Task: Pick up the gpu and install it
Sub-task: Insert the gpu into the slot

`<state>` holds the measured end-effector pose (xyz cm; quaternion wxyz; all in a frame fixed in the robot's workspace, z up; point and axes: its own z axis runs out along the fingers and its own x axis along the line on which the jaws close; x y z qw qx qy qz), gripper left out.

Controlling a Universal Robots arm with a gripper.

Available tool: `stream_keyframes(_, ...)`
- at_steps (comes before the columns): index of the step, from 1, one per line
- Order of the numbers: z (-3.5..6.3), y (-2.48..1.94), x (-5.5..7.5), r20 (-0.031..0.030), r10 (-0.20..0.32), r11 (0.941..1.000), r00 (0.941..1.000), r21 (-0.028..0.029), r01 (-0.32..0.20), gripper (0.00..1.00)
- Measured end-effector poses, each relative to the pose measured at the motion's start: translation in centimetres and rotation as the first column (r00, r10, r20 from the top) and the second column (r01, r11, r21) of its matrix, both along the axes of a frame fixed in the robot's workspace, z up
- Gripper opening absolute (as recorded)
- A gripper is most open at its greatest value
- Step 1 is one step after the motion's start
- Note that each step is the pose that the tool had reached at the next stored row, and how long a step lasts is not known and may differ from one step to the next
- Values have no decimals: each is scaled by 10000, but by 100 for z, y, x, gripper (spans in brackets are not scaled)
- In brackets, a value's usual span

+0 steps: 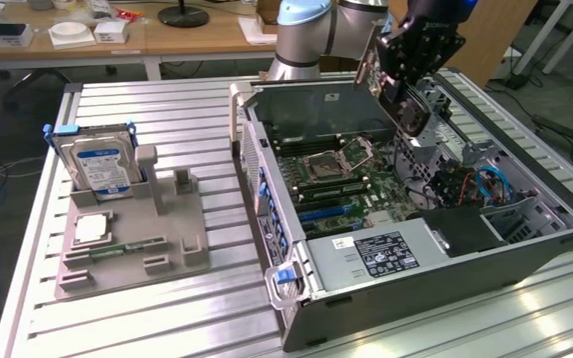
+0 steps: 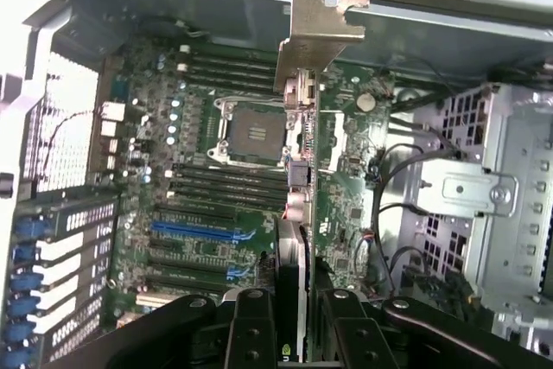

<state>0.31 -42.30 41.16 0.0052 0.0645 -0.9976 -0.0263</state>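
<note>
The gpu (image 1: pixel 407 112) hangs edge-down over the open computer case (image 1: pixel 525 250), above the far side of the motherboard (image 1: pixel 339 179). My gripper (image 1: pixel 408 74) is shut on the card's upper part. In the wrist view the gpu (image 2: pixel 298 170) shows edge-on, its silver metal bracket (image 2: pixel 318 28) pointing away from me. The black fingers (image 2: pixel 251 321) clamp it from both sides, my gripper (image 2: pixel 292 304) centred on the board. Beneath it lie the motherboard (image 2: pixel 216 187), its processor socket (image 2: pixel 251 131) and the blue expansion slots (image 2: pixel 194 231). The card is clear of the board.
At the exterior view's left a grey holder tray (image 1: pixel 142 224) carries the silver blue-labelled hard drive (image 1: pixel 99 165), a green memory stick (image 1: pixel 127 246) and a square chip (image 1: pixel 92 227). Drive cage and cables (image 1: pixel 476 186) fill the case's right side. The aluminium slat table (image 1: pixel 167 313) bears everything.
</note>
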Motion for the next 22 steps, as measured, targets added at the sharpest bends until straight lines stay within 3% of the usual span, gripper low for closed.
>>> stream_keyframes(3, -2, 0, 0, 0, 557, 9984, 9984, -1, -557, 26)
stream_keyframes(7, -5, 0, 0, 1, 1253, 9921, 9921, 1, -1253, 26)
stream_keyframes(9, -5, 0, 1, -11, 1355, 9908, 9908, 47, -1355, 26)
stream_keyframes(11, -5, 1, 0, -24, 1483, 9889, 9889, 57, -1483, 26)
stream_keyframes(14, -13, 0, 0, -30, 1951, 9808, 9808, 60, -1951, 26)
stream_keyframes(18, -18, 0, 6, -69, 2312, 9727, 9729, 205, -2310, 26)
stream_keyframes(22, -22, 0, 9, -66, 2821, 9592, 9594, 231, -2819, 26)
